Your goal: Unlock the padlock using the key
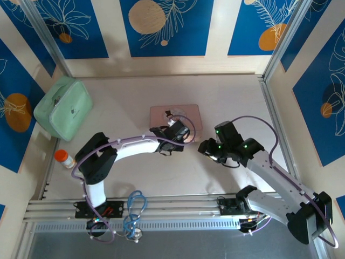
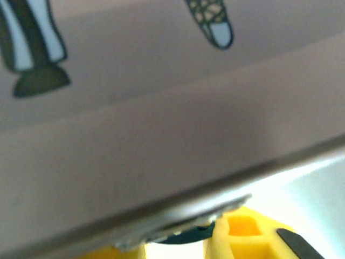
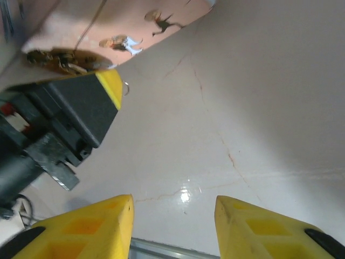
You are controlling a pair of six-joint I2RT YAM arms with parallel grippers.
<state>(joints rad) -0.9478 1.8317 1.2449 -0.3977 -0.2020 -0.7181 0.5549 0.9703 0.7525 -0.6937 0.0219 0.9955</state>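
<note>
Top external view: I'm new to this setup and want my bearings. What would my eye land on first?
The pink tin lying flat mid-table stands out, with the left gripper reaching in at its near edge. Just to the right, the right gripper hovers over the bare table, its fingers apart. A mint-green pouch sits at the far left, against bold blue wall panels.
</note>
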